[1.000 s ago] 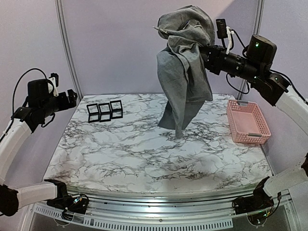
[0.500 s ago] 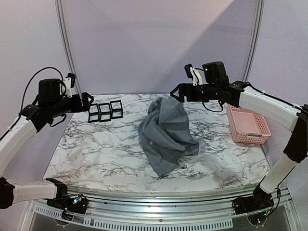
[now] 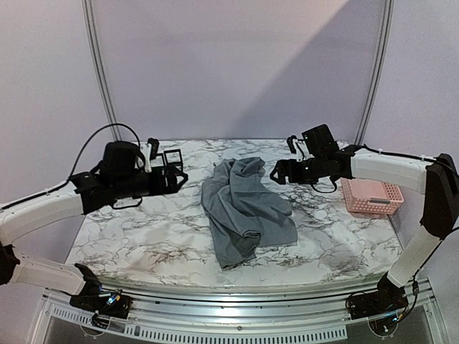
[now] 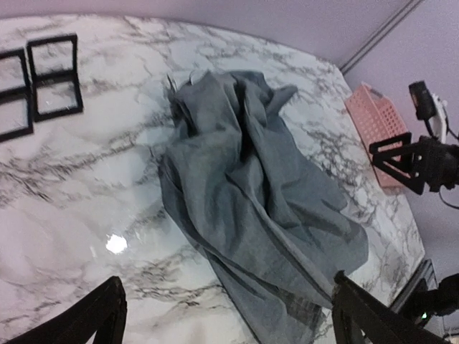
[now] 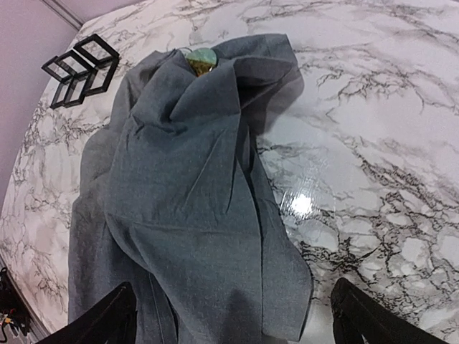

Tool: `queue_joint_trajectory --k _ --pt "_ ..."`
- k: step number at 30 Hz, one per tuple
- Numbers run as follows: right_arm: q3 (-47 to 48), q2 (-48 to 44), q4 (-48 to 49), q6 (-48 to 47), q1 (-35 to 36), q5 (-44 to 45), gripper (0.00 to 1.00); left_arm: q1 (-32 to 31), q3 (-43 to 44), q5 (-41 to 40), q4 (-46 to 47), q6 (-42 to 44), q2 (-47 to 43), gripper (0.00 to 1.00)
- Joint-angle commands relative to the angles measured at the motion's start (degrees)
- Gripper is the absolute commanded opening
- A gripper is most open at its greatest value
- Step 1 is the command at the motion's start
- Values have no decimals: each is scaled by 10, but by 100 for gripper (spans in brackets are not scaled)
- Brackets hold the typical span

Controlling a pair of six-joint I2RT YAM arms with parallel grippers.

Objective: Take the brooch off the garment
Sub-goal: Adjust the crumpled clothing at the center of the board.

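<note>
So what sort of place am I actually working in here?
Probably a robot lab booth, not a home: a marble-patterned table enclosed by plain lilac walls with metal poles, holding only staged props: the grey shirt, a pink basket and black frame boxes.

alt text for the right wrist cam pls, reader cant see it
A crumpled grey garment lies on a white marble table, with a small greenish brooch peeking from a fold at its far end. The right gripper hovers open above it, fingertips at the bottom corners; black display boxes sit top left.
</note>
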Motion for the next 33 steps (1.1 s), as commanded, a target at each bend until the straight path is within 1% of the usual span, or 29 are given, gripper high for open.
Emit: queue_joint_trajectory --k 1,4,9,12,18,25,28,31,32,33 --pt "-38 0 15 24 -1 -51 92 -82 -25 -23 57 -88 53 100" --pt "-65 2 14 33 0 -66 91 -126 -1 -27 46 -93 92 99" --pt "-102 1 18 49 2 -92 87 -178 32 30 80 -122 164 100" --pt "-117 -4 19 50 15 -87 87 -203 51 44 89 -137 207 100" --pt "-129 4 21 57 25 -73 86 -230 86 56 80 -151 271 100" --pt "-126 25 28 60 41 -66 84 -238 93 37 73 -168 305 99" --pt "-121 37 23 58 47 -56 83 -238 93 41 81 -177 318 94" --pt "-118 42 21 59 49 -45 79 -238 89 40 92 -181 322 79" --pt "-119 43 22 59 49 -42 76 -238 91 39 89 -180 324 74" --pt "-118 44 21 61 49 -37 70 -238 92 38 85 -180 326 67"
